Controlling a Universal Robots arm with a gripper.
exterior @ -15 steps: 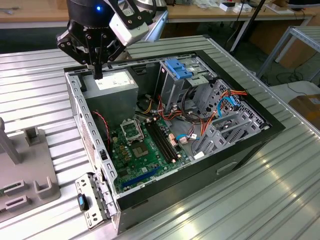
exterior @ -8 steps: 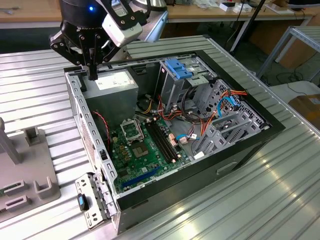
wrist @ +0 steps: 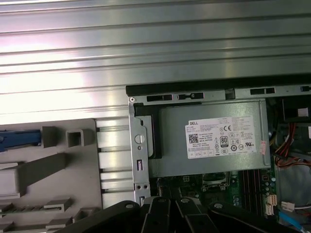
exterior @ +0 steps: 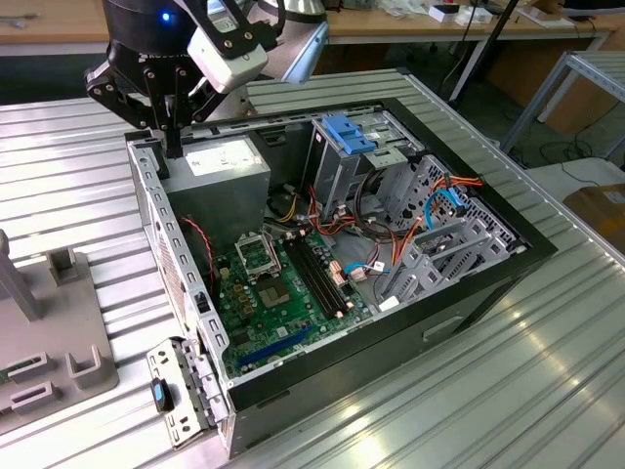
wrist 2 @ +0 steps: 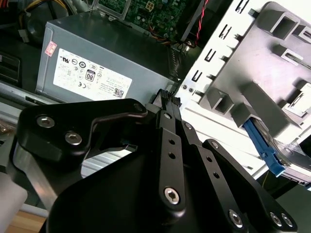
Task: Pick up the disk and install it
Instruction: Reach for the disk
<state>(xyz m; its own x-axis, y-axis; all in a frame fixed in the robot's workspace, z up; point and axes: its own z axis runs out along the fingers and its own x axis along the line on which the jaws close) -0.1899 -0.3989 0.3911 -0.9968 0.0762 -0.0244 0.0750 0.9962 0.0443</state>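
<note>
We have the exterior view high and off to one side, slanting down from far enough to hold the open computer case (exterior: pixel 459 313) on the ribbed table (exterior: pixel 508 371); the first wrist view faces straight down on the case's corner; the second wrist view peers closely and obliquely past the gripper (wrist 2: pixel 170 98). All three share the power supply box (wrist: pixel 214 138); both wrist views share the grey fixture (wrist 2: pixel 272 73) beside the case.

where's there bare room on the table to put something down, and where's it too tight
Free: the ribbed table to the exterior view's right of the case, and the stretch at the exterior view's left beyond the grey fixture. Crowded: inside the case, cables over the motherboard, and the power supply corner by the gripper.
</note>
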